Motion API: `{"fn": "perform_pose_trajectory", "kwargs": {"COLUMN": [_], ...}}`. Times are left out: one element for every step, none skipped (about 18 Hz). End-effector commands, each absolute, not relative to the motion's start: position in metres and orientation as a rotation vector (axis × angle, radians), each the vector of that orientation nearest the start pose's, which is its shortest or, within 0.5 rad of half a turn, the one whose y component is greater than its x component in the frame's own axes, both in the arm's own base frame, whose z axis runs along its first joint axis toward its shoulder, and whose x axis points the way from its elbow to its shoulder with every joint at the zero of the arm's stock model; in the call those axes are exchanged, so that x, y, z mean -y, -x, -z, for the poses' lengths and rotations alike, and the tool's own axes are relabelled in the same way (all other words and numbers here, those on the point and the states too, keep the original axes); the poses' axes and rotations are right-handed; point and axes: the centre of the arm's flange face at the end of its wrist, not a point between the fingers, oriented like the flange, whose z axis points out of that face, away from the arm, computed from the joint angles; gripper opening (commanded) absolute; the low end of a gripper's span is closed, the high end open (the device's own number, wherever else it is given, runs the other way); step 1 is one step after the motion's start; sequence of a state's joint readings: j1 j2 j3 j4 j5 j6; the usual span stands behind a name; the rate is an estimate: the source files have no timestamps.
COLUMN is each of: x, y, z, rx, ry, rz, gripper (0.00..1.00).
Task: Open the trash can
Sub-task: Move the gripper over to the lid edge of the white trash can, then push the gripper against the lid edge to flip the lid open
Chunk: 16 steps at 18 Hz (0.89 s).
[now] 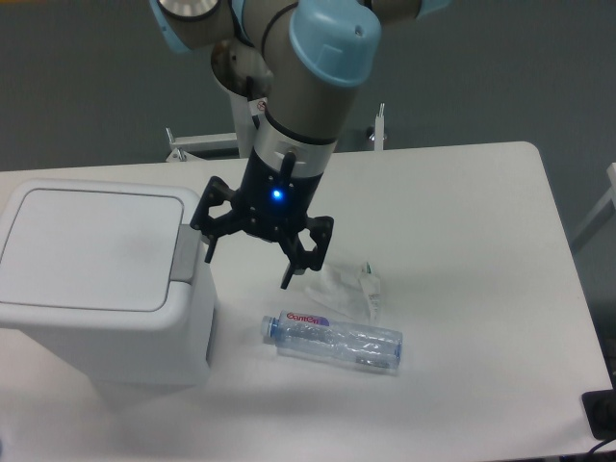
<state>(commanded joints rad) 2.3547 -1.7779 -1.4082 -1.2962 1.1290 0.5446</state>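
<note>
The trash can (96,279) is a large white boxy bin at the left of the table, its flat lid (91,247) down. A grey push-button (187,252) sits at the lid's right edge. My gripper (247,271) hangs open just right of that button, above the table, with nothing between its fingers. Its left fingertip (208,252) is close to the bin's right edge.
A clear plastic bottle (333,340) lies on its side in front of the gripper. Crumpled clear plastic wrap (346,286) lies to the bottle's upper right. The arm's base column (252,106) stands at the table's back edge.
</note>
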Motion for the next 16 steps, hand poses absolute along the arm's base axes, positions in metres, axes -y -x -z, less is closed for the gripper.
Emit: {"fn": "perform_pose_trajectory", "kwargs": {"x": [-0.549, -0.549, -0.547, -0.547, -0.547, -0.547, -0.546, -0.547, -0.547, -0.549, -0.550, -0.551, -0.551, -0.551, -0.551, -0.550], "y": [0.295, 0.290, 0.288, 0.287, 0.287, 0.285, 0.285, 0.284, 0.285, 0.284, 0.285, 0.285, 0.286, 0.286, 0.286, 0.285], "z": [-0.495, -0.491, -0.488, -0.487, -0.487, -0.485, -0.481, -0.480, -0.480, -0.479, -0.479, -0.478, -0.478, -0.479, -0.479, -0.480], "rx": [0.245, 0.240, 0.241, 0.242, 0.240, 0.239, 0.241, 0.242, 0.242, 0.237, 0.248, 0.258, 0.266, 0.265, 0.265, 0.264], "ry": [2.667, 2.674, 2.682, 2.680, 2.679, 2.681, 2.686, 2.688, 2.687, 2.683, 2.677, 2.676, 2.675, 2.673, 2.673, 2.672], "rz": [0.287, 0.294, 0.299, 0.296, 0.297, 0.301, 0.308, 0.308, 0.307, 0.302, 0.297, 0.297, 0.299, 0.297, 0.297, 0.295], "gripper": [1.00, 1.00, 1.00, 1.00, 1.00, 1.00, 1.00, 1.00, 1.00, 1.00, 1.00, 1.00, 1.00, 1.00, 1.00, 1.00]}}
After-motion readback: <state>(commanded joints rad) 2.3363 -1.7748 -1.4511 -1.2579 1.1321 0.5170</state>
